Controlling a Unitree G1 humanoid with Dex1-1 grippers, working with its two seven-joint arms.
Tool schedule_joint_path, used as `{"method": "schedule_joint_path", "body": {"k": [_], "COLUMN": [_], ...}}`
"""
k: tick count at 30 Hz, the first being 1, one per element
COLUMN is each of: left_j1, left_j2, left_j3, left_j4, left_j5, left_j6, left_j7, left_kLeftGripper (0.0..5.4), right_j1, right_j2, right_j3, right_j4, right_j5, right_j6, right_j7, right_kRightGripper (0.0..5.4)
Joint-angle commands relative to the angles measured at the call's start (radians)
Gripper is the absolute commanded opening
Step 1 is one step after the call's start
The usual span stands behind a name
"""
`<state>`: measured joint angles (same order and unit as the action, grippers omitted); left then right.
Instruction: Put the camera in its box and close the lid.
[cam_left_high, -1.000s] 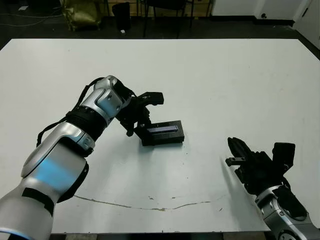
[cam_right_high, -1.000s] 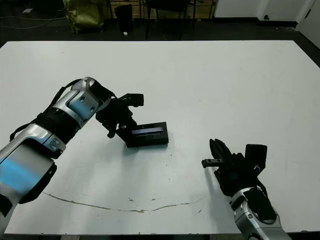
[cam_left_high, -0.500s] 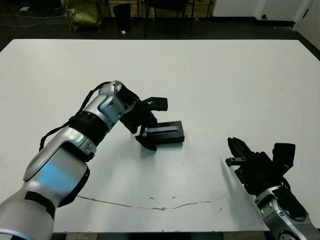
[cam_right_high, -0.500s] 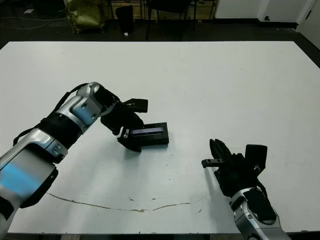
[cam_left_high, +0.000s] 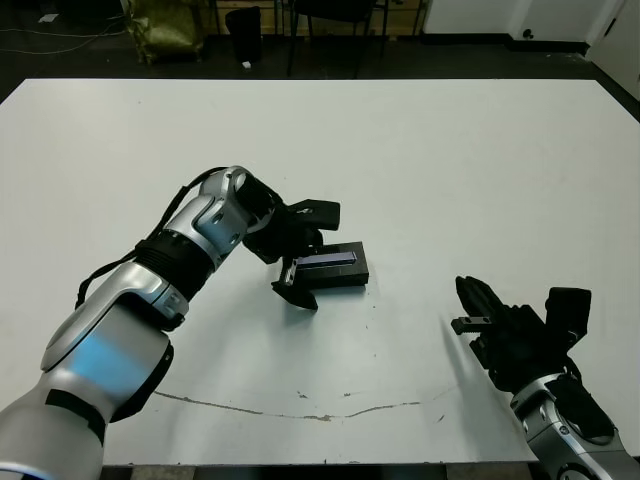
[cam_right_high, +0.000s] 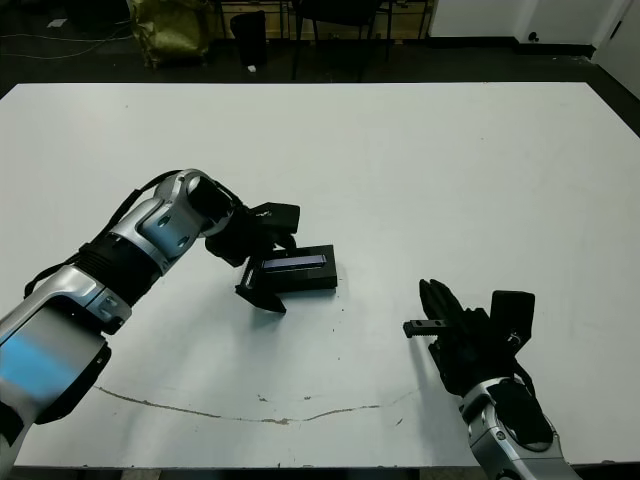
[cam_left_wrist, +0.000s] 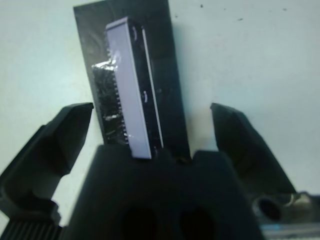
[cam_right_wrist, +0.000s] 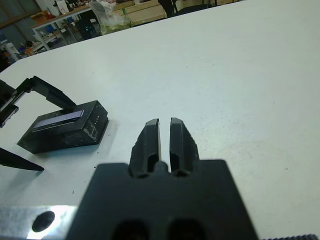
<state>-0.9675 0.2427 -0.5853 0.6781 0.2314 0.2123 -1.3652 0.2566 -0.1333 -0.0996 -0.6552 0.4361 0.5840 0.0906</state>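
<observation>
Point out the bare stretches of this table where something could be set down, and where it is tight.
Bare: the white table beyond the thick black box with a pale lilac stripe, and the stretch between it and the right claw. Tight: right around the box, where the open left claw straddles its end.

The box (cam_left_high: 330, 266) looks like dull black card with a pale lilac stripe; the table (cam_left_high: 450, 170) is smooth white.
</observation>
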Motion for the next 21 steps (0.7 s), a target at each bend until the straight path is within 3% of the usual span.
{"method": "schedule_joint_path", "body": {"k": [1,11,21], "left_j1": [0.066,0.075,0.07], "left_j2": [0.015,0.028,0.038], "left_j3": [-0.017,0.015,0.025], "left_j4": [0.015,-0.006,-0.01], "left_j5": [0.024,0.028,0.009], "left_j6": [-0.01,-0.076,-0.055], "left_j7": [0.023,0.074,0.075], "left_kLeftGripper": [5.39,5.39,5.39], "right_j1": [0.012,0.013,0.018], "right_j2": [-0.006,-0.001,0.001], "right_j3": [0.0,0.0,-0.004], "right_j4": [0.016,0.022,0.031], "right_j5": [-0.008,-0.004,0.003], "right_j6": [0.002,-0.002,-0.015], "right_j7": [0.001,0.003,0.018], "right_kRightGripper": [0.0,0.0,0.0]}}
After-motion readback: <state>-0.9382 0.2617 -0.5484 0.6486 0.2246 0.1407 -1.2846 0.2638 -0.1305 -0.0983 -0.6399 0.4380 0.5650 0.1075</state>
